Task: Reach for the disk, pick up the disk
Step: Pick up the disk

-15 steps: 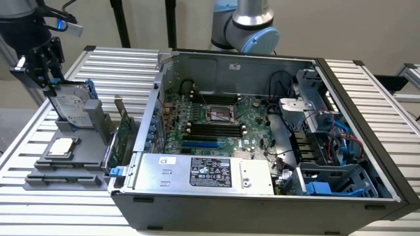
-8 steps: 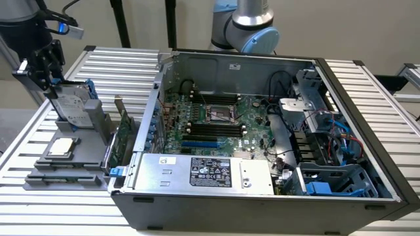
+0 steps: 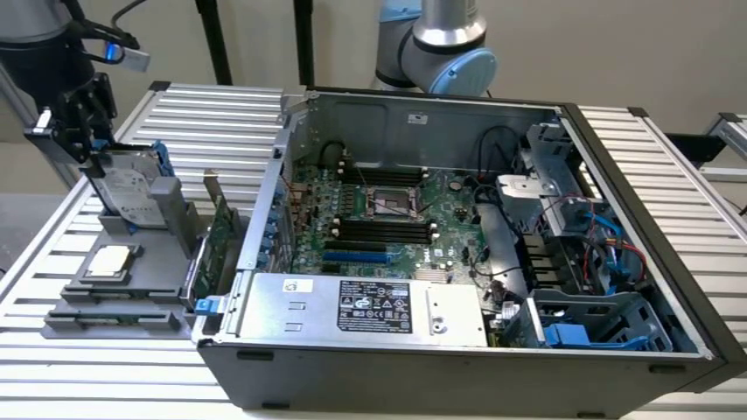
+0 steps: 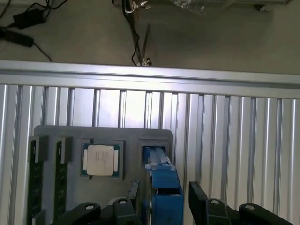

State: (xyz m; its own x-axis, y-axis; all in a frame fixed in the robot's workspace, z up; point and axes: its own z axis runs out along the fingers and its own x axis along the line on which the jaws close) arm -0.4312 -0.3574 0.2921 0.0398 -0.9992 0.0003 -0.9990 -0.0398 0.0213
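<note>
The gripper (image 4: 164,199) hangs right over the disk (image 4: 161,180), jaws spread wide, one finger on either side of its blue carrier, seemingly no contact yet. The disk stands on edge in a slot of the grey holder (image 4: 108,133), at the exterior view's left beside the open computer case (image 3: 467,367), so it offers its flat faces to a grasp from above.

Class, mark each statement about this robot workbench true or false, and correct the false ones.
1. The disk stands on edge in the grey holder. True.
2. The gripper is shut on the disk. False: its fingers stand open, one either side of it.
3. The chip lies inside the computer case. False: it lies flat in the holder.
4. The computer case is open, its circuit board showing. True.
</note>
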